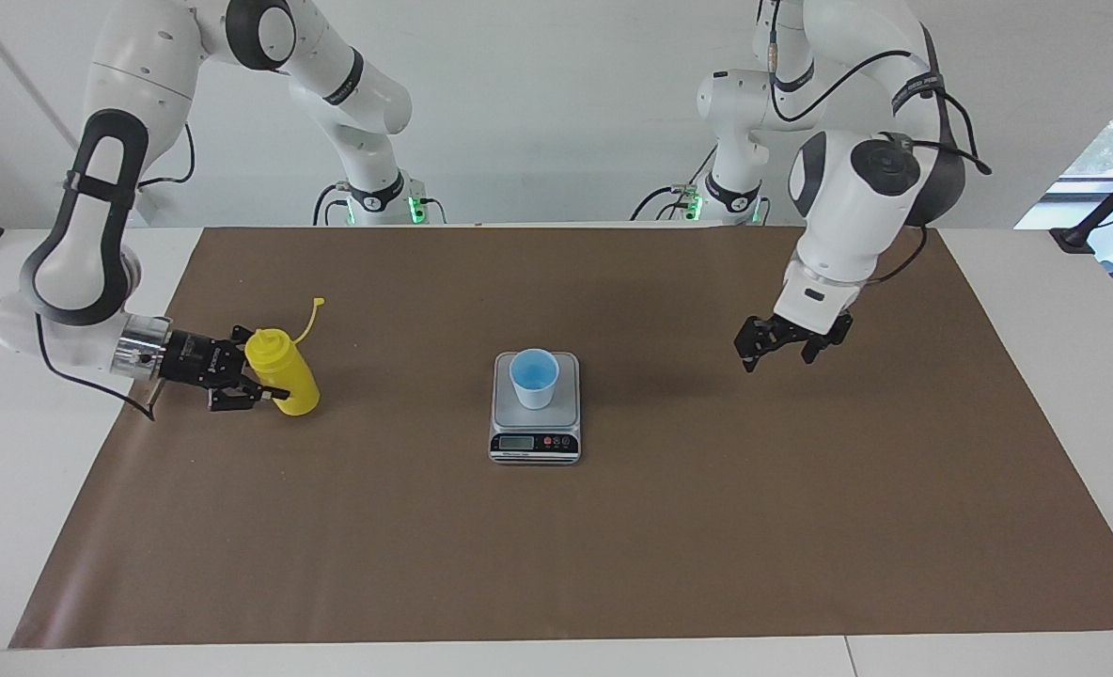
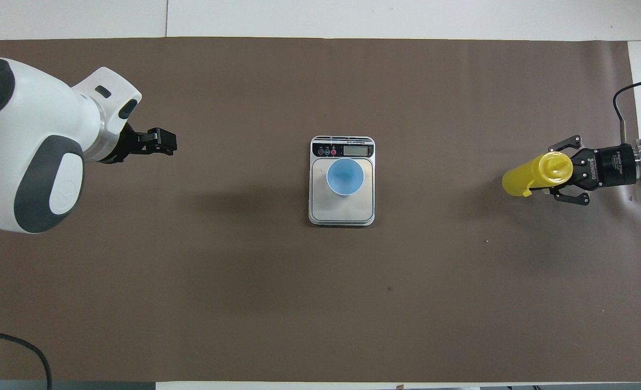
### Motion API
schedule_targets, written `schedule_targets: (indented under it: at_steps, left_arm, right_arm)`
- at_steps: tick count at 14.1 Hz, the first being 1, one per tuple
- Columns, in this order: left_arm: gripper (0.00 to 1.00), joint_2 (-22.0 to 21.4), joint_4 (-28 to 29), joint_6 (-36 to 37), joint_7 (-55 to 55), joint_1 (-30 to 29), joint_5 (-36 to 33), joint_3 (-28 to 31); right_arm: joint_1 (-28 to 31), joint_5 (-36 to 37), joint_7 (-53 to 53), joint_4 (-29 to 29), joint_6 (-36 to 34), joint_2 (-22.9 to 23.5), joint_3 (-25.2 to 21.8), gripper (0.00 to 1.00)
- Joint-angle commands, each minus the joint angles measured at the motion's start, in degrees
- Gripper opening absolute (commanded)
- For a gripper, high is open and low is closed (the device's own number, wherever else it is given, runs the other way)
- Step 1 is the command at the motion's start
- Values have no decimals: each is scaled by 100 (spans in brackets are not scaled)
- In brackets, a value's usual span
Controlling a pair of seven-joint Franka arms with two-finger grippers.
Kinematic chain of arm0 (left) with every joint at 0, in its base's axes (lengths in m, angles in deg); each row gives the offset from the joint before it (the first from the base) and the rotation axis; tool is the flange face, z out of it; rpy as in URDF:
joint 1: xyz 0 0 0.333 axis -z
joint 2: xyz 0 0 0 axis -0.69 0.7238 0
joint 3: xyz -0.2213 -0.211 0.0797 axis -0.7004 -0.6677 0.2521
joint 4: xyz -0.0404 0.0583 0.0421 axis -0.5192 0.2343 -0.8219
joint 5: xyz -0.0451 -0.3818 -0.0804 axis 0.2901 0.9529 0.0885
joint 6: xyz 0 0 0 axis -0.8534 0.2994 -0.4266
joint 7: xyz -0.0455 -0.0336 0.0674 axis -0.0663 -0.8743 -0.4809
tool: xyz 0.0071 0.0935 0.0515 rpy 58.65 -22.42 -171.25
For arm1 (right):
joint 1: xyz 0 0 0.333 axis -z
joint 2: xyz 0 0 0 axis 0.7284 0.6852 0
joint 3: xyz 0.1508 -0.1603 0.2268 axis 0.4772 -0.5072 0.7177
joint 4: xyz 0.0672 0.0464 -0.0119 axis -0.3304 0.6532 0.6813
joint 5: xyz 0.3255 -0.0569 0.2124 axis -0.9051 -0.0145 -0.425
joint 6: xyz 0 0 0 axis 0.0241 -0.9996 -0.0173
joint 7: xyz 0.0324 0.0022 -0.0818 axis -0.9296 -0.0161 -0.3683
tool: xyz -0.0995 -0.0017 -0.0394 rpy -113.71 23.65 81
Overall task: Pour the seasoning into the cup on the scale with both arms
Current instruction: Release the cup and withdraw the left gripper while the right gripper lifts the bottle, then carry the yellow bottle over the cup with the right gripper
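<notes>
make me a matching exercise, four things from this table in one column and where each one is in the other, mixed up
Things:
1. cup
2. bottle
3. scale
4. left gripper

Places:
A. on the brown mat, mid-table
B. in the air over the mat, toward the left arm's end
C. on the weighing plate
D. in the right gripper, toward the right arm's end

Pairs: 1-C, 2-D, 3-A, 4-B

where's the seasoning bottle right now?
The seasoning bottle is held over the brown mat toward the right arm's end of the table, in the right gripper, apart from the scale.
</notes>
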Motion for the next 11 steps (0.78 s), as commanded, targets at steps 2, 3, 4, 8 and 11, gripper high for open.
schedule_targets:
  at_steps: [2,3,4,8,11]
  left_arm:
    - [100,-425,17,528,-1049,-642,23,-37]
    - [100,-451,-88,660,-1234,-765,93,-19]
    - [100,-443,-237,835,-1366,-853,137,-2]
    - [100,-373,-975,1609,-1745,-1012,155,-2]
    - [100,-346,-1389,2084,-1737,-1004,137,-2]
  right_arm:
    - [-899,415,1606,62,614,-809,-5,0]
    - [-1207,765,2081,45,816,-941,-5,0]
    - [-1436,1047,2529,-60,888,-1003,-5,0]
    - [-2148,2321,3385,-342,932,-995,4,0]
    - [-2553,2911,3885,-342,1204,-995,13,0]
